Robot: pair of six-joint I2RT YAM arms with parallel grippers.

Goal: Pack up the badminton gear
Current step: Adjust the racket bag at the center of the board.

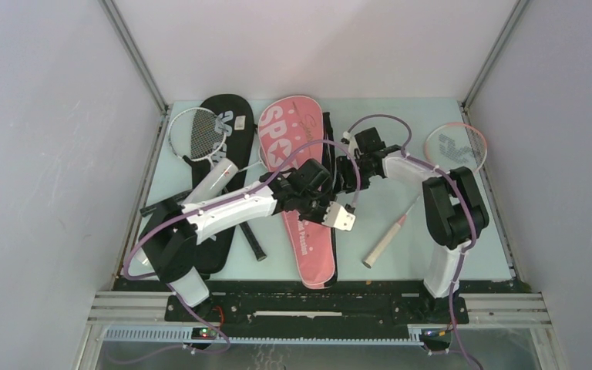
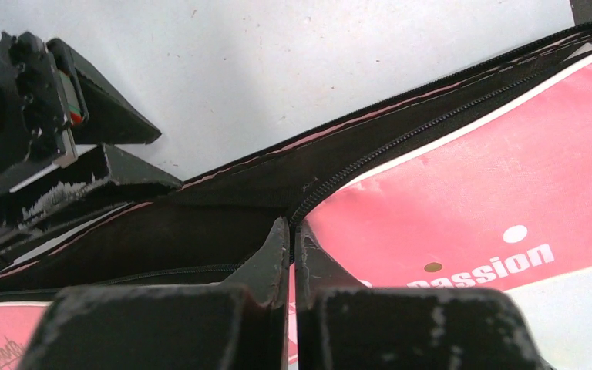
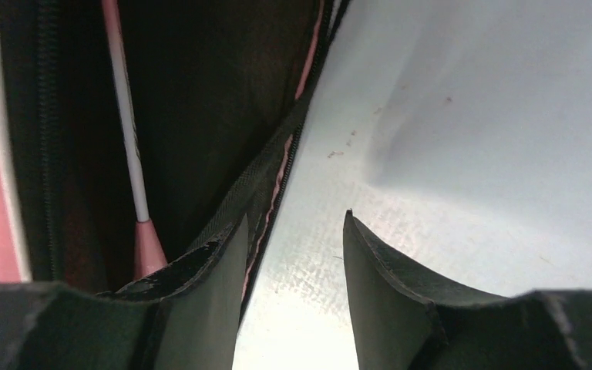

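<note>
Left pincer (image 2: 291, 231) clenched on the zip edge of the pink "SPORT" racket cover (image 2: 470, 177), top flap lifted off the black lining. Right pincer (image 3: 297, 220) released, grasping nothing: one finger over the cover's lower edge, the other over bare bench (image 3: 470, 116). Cover lies mid-bench. White racket shaft (image 3: 127, 116) visible inside the opening. Pink racket (image 1: 453, 146) lies on the bench, right of the cover.

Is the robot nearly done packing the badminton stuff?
No. One white racket shaft shows inside the open pink zippered racket cover. The left gripper pinches its zipper edge, jaws shut; the right gripper sits alongside, jaws open. The pink-framed racket, white-framed racket and white tube lie outside.
</note>
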